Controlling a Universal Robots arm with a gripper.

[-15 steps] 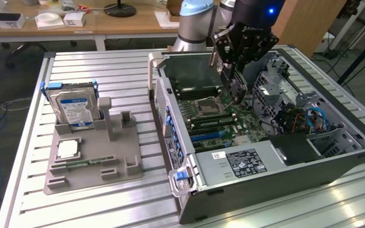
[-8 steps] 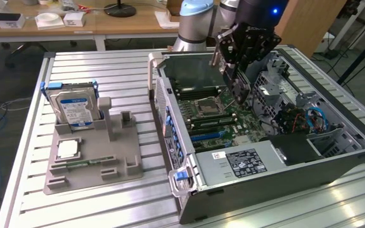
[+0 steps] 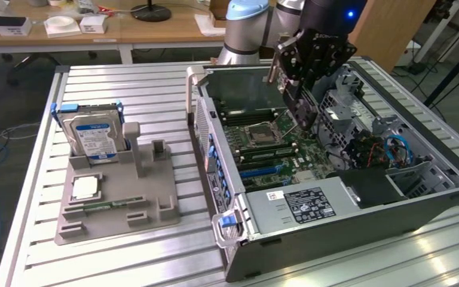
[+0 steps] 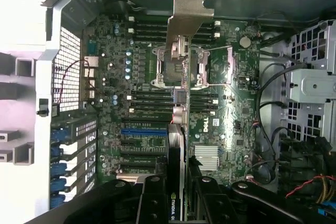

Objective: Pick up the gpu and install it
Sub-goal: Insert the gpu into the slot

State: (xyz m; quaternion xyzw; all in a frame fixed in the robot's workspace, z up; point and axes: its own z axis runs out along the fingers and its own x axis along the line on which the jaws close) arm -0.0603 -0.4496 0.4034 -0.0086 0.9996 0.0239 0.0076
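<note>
- You have a big metal table (image 3: 134,84) with long slats, and all the other things sit on it.
- The open computer case (image 3: 357,233) lies on its side on the exterior view's right half of the table. You can look straight down into it.
- Your robot arm (image 3: 250,24) comes in from the far side and reaches over the case.
- A gray holder (image 3: 153,200) sits on the exterior view's left, well apart from the case.
- The green main board (image 3: 253,125) lies flat in the bottom of the case. In the wrist view the main board (image 4: 110,77) has a square metal socket in the middle and a blue slot (image 4: 144,130) nearer the arm's fingers.
- A silver box with a white label (image 3: 305,203) fills the near end of the case.
- A silver hard drive (image 3: 94,134) with a blue label stands upright at the far end of the holder.
- Your gripper (image 3: 296,86) hangs over the far part of the main board. Its jaws are closed part way, squeezing the gpu from both sides. The wrist view shows the gripper (image 4: 178,190) with a black finger on each side of the card.
- The gpu (image 3: 303,113) is up in the air on its thin edge, above the main board and not touching it. In the wrist view the gpu (image 4: 176,150) points away from the fingers, with its silver bracket (image 4: 190,11) at the far tip.
- A square chip (image 3: 84,187) lies flat on the holder, just near of the hard drive.
- A slim green stick (image 3: 102,205) lies in the holder, just near of the chip.
</note>
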